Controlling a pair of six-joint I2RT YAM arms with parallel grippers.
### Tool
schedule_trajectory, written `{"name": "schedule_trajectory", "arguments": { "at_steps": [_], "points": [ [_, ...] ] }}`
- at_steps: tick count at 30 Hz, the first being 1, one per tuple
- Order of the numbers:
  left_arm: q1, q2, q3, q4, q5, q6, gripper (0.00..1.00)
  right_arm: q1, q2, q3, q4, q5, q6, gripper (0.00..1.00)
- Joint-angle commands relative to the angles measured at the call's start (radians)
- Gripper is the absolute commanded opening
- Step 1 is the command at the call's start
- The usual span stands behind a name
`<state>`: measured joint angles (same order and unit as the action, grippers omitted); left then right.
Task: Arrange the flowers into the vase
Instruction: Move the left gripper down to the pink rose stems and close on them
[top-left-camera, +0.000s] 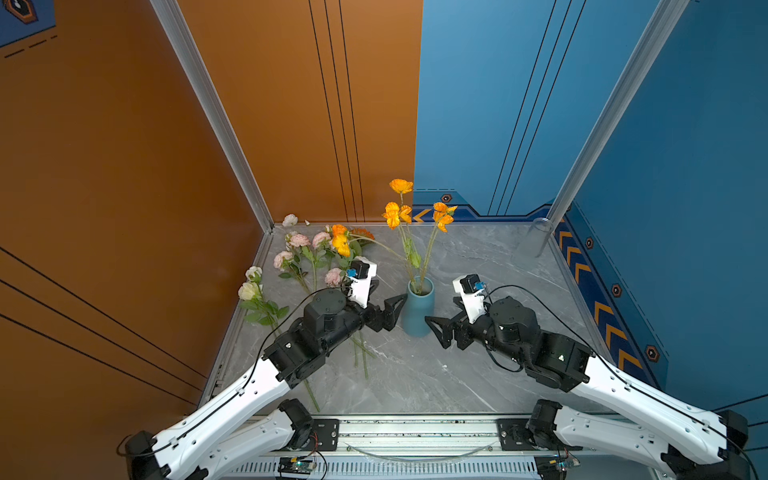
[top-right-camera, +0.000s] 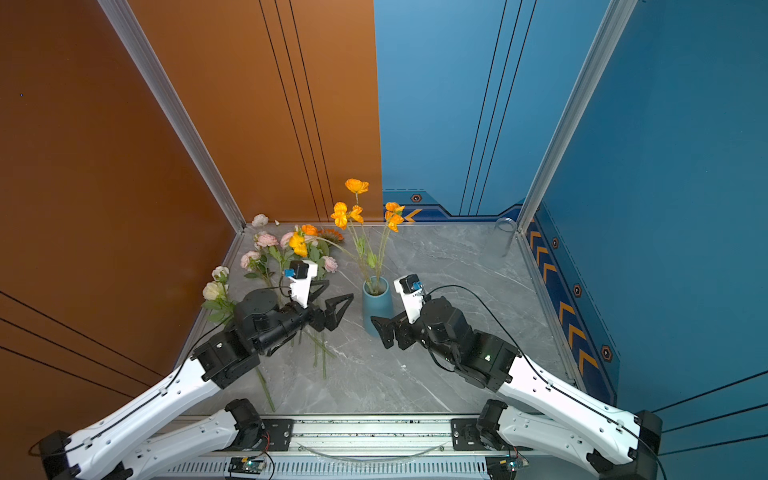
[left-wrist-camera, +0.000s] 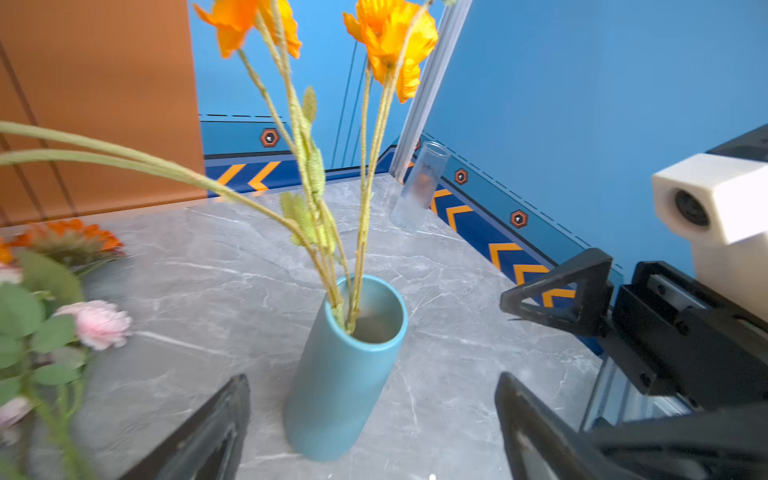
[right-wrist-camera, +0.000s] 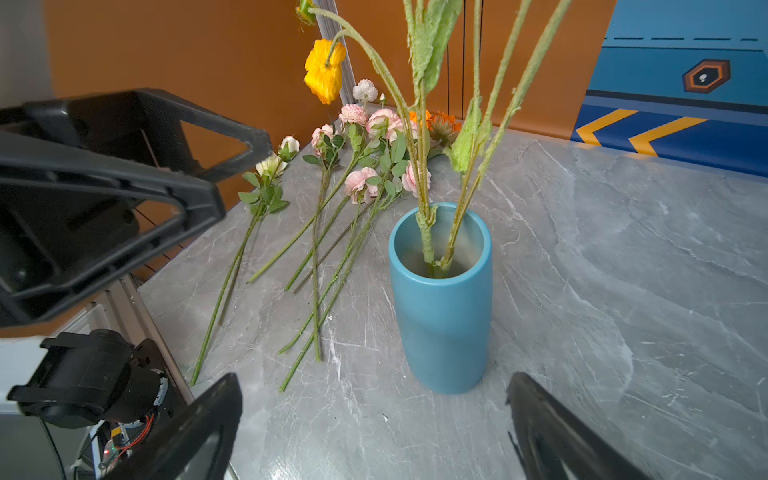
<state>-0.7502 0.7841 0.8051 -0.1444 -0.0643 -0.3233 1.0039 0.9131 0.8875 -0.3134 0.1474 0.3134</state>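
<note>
The blue vase (top-left-camera: 419, 307) (top-right-camera: 377, 305) (left-wrist-camera: 349, 365) (right-wrist-camera: 442, 316) stands mid-table holding several yellow-orange flowers (top-left-camera: 399, 214) (top-right-camera: 347, 214) (left-wrist-camera: 390, 37); one stem leans left with its bloom (top-left-camera: 340, 245) (right-wrist-camera: 324, 70) over the loose pile. Pink flowers (top-left-camera: 299, 240) (top-right-camera: 266, 240) (right-wrist-camera: 359, 183), cream-white ones (top-left-camera: 248, 291) (right-wrist-camera: 270, 165) and an orange daisy (top-left-camera: 361, 233) (left-wrist-camera: 70, 232) lie on the table's left. My left gripper (top-left-camera: 390, 291) (top-right-camera: 338, 289) (left-wrist-camera: 372, 377) is open just left of the vase, holding nothing. My right gripper (top-left-camera: 442, 316) (top-right-camera: 386, 318) (right-wrist-camera: 374, 376) is open just right of it, empty.
A clear glass cylinder (top-left-camera: 540, 232) (top-right-camera: 505, 228) (left-wrist-camera: 422, 187) stands in the back right corner by the aluminium post. Orange wall on the left and blue wall on the right enclose the grey marble table (top-left-camera: 498, 353). A metal rail (top-left-camera: 415, 428) runs along the front edge.
</note>
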Motion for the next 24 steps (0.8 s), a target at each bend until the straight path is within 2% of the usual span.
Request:
{"name": "schedule_trajectory", "arguments": {
  "at_steps": [1,5,7,9,11,16,19,24],
  "points": [
    [0.053,-0.099,0.02,-0.268,-0.221,-0.038,0.8,0.07,0.059,0.054,-0.046,0.112,-0.039,1.0],
    [0.159,-0.143,0.004,-0.419,-0.432,-0.178,0.73,0.16,0.126,0.08,0.012,0.145,-0.066,1.0],
    [0.242,-0.115,0.003,-0.497,-0.446,-0.244,0.7,0.181,0.16,0.085,0.046,0.122,-0.065,1.0],
    [0.352,-0.054,0.0,-0.54,-0.371,-0.305,0.7,0.195,0.203,0.093,0.075,0.097,-0.055,1.0],
    [0.476,0.014,-0.02,-0.536,-0.249,-0.381,0.74,0.213,0.261,0.11,0.095,0.09,-0.042,1.0],
    [0.715,0.134,-0.143,-0.273,0.074,-0.454,0.79,0.245,0.368,0.157,0.149,0.058,-0.012,1.0],
    [0.774,0.301,-0.111,-0.21,0.151,-0.478,0.75,0.246,0.405,0.157,0.2,0.021,-0.003,1.0],
    [0.787,0.553,0.019,-0.217,0.171,-0.492,0.62,0.251,0.47,0.194,0.2,-0.017,0.0,1.0]
  ]
}}
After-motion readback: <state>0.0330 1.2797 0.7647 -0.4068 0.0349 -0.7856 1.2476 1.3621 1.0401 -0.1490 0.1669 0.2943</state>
